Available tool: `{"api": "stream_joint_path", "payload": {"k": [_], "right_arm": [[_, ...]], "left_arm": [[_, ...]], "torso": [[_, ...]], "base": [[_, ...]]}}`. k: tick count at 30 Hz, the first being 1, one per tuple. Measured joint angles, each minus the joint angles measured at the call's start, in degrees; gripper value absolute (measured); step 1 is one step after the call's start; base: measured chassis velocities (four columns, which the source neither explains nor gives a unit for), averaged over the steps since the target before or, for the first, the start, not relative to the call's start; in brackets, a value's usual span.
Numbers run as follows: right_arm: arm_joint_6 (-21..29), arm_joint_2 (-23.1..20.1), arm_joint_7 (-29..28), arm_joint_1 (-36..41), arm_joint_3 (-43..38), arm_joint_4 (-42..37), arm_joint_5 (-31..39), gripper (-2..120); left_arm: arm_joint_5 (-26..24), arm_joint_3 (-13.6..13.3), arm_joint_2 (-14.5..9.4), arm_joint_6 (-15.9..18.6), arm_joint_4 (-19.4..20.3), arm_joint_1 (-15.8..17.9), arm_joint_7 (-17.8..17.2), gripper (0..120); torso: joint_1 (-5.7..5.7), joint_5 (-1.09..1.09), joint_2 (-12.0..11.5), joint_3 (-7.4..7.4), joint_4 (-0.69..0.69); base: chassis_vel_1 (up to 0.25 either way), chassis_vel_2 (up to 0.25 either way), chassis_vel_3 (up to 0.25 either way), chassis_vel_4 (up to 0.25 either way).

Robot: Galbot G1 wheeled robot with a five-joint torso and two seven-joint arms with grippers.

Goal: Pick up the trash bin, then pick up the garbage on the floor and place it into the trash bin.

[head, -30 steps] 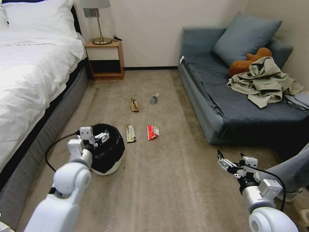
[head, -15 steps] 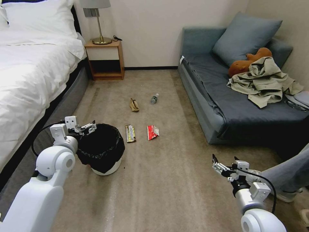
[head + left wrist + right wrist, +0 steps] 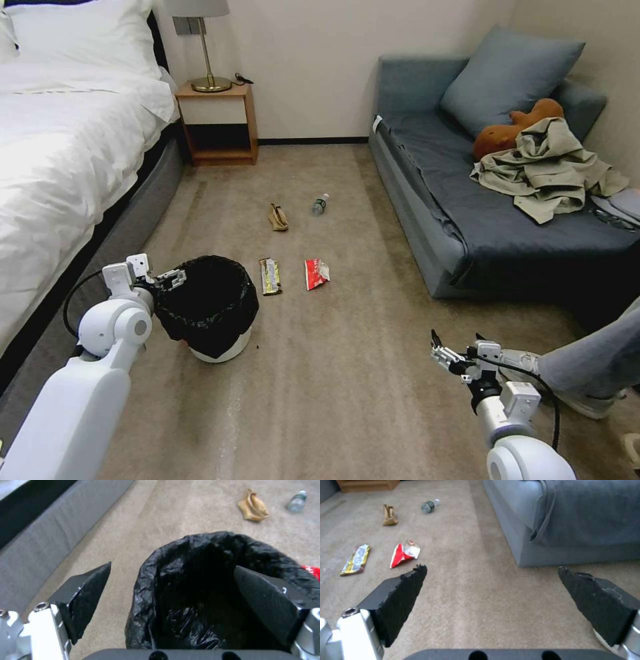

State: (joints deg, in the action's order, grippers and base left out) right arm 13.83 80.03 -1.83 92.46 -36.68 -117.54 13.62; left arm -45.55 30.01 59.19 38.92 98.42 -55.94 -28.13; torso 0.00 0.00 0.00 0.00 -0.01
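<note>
The trash bin (image 3: 215, 319) stood on the carpet beside the bed, the left gripper (image 3: 173, 605) spread astride its near rim — the pickup step, needing a squeeze. The right gripper (image 3: 455, 347) hovered spread; the garbage (image 3: 316, 273) lay beyond.

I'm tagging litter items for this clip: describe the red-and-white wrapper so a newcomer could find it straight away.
Start at the blue-grey sofa along the right of the carpet and look to the open floor just beside it. The red-and-white wrapper lies there, second along from the trash bin, past the brown-gold bar wrapper. It is the only red piece, crumpled and short where its neighbour is long and flat.
</note>
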Motion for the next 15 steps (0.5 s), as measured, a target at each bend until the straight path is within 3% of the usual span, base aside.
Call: {"api": "stream_joint_path", "payload": {"k": [15], "right_arm": [[0.1,-0.5,0.0,-0.4,0.8,1.0,-0.4,100]], "left_arm": [[-2.4,-1.1,0.4,3.2,-5.7,2.0,-2.3,100]], "torso": [[0.00,0.00,0.0,0.00,0.01]], "base": [[0.000,0.000,0.000,0.000]]}}
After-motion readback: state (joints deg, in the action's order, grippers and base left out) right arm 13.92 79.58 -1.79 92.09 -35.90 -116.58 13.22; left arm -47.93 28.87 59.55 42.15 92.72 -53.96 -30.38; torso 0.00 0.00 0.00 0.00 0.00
